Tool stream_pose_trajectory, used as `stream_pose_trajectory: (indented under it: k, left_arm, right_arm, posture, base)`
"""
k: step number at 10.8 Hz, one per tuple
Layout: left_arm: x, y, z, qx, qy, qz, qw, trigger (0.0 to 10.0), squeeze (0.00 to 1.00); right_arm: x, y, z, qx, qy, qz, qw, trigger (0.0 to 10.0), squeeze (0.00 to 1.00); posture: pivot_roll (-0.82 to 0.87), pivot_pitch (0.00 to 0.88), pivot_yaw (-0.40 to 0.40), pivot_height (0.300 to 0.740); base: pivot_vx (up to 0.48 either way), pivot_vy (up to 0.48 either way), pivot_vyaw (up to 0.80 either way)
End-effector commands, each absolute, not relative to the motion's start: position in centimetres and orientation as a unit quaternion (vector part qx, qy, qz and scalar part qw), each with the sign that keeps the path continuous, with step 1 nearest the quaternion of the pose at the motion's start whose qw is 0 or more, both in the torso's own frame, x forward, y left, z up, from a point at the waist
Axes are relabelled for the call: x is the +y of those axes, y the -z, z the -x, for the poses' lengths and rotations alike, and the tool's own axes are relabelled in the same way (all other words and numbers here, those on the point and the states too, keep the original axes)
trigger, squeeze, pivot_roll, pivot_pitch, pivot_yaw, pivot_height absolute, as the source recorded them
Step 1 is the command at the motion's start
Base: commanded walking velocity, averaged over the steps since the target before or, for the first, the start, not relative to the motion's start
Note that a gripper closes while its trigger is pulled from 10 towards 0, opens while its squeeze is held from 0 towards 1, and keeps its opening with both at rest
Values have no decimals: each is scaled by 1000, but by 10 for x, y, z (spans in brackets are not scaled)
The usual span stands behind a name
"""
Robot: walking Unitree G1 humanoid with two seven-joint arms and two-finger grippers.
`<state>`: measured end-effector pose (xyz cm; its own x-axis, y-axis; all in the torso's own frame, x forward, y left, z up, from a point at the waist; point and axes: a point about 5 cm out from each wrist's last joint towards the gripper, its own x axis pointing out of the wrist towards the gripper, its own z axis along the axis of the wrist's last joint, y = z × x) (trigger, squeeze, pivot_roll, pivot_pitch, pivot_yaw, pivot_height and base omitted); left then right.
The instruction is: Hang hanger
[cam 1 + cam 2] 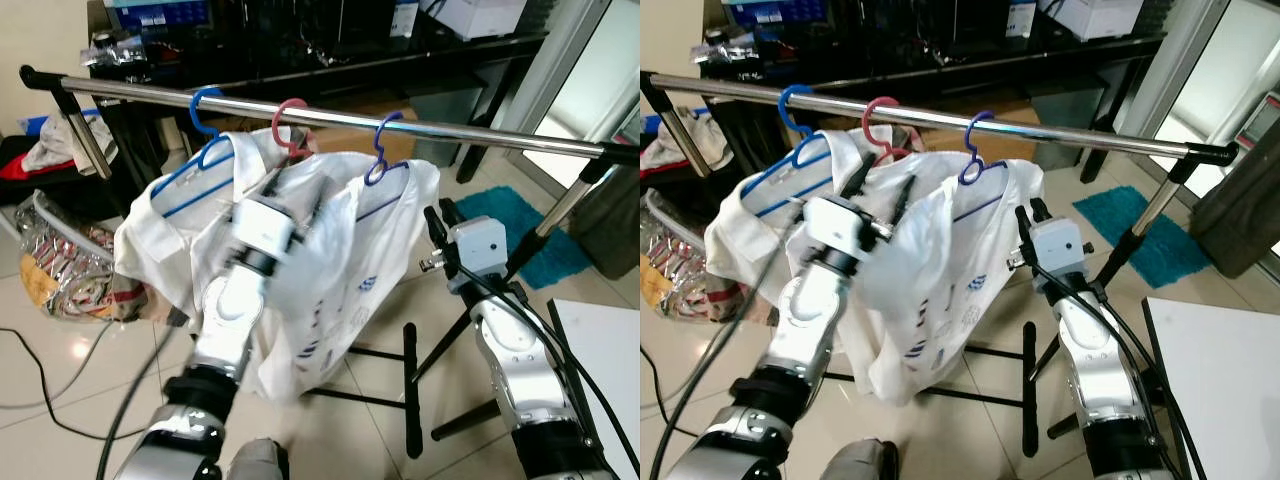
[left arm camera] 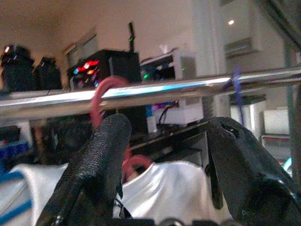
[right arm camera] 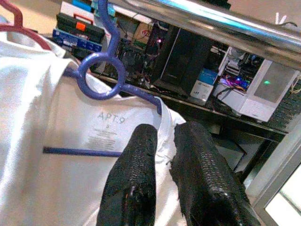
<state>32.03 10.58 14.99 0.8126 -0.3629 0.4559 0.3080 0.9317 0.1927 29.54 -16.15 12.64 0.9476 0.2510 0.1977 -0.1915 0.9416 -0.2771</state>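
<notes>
Red plastic hanger (image 1: 290,125) hooked on chrome rail (image 1: 440,130), upper centre, so I judge it hung | my left hand (image 1: 880,185) spread just below it, releasing | right hand (image 3: 162,181) nearly pressed together beside purple hanger's (image 3: 101,75) white shirt (image 3: 56,160), pinching nothing

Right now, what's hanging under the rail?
Under the rail: blue hanger, pink hanger and purple hanger, hooked on, carrying white shirts. The shirts cover the hangers' lower parts.
</notes>
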Motion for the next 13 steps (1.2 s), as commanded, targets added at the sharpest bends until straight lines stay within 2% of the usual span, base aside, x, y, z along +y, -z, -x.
stream_pose_trajectory:
  k: [1,2,3,4,6,7,11,13]
  left_arm:
    - [112,-144,-319,-229,166,-47,958,10000,0]
    - [122,-137,-321,-194,152,-35,968,10000,0]
    - [124,-122,-325,-129,175,-25,976,10000,0]
    - [117,-114,-326,-92,216,-28,972,10000,0]
    - [101,-106,-325,-50,304,-41,950,10000,0]
    - [91,-99,-321,-23,365,-61,929,10000,0]
    - [80,-96,-322,-2,408,-78,910,10000,0]
    - [81,-98,-321,-20,395,-82,915,10000,0]
  right_arm:
    - [-165,-130,-297,-123,-115,128,977,6392,0]
    - [-167,-130,-298,-120,-114,129,978,10000,0]
    - [-166,-129,-298,-119,-116,127,978,10000,0]
    - [-163,-129,-299,-120,-119,125,978,10000,0]
    - [-161,-131,-299,-122,-124,124,977,10000,0]
    - [-162,-132,-299,-124,-122,125,977,10000,0]
    - [-166,-132,-298,-124,-110,132,977,10000,0]
    - [-180,-137,-297,-127,-94,116,981,10000,0]
  posture:
    - [203,13,-10,740]
    - [209,14,-12,740]
    - [213,13,-16,740]
    - [215,12,-19,740]
    - [212,13,-20,740]
    - [212,13,-20,740]
    - [188,14,-22,740]
    - [187,14,-20,740]
  base:
    - [0,0,0]
    - [0,0,0]
    - [0,0,0]
    - [0,0,0]
    - [0,0,0]
    - [0,0,0]
    - [0,0,0]
    - [0,0,0]
